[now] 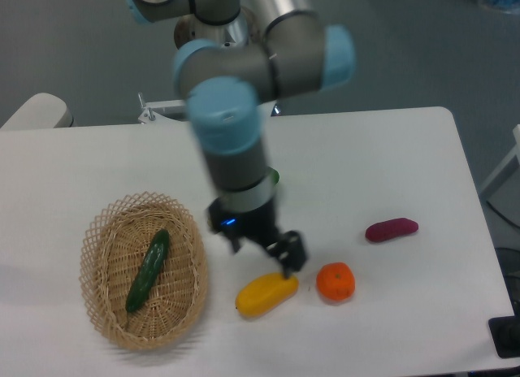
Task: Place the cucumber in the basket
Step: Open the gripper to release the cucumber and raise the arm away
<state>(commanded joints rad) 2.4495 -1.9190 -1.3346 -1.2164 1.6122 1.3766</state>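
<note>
The dark green cucumber [148, 270] lies lengthwise inside the oval wicker basket [97, 312] at the front left of the table, with nothing touching it. My gripper [264, 252] is well to the right of the basket, above the table between the bok choy and the yellow fruit. Its fingers are spread apart and hold nothing, so it is open.
A yellow mango-like fruit [266, 294] lies just below the gripper, with an orange [335, 282] to its right. A purple oblong vegetable [392, 229] sits further right. The bok choy is almost wholly hidden behind my arm [236, 149].
</note>
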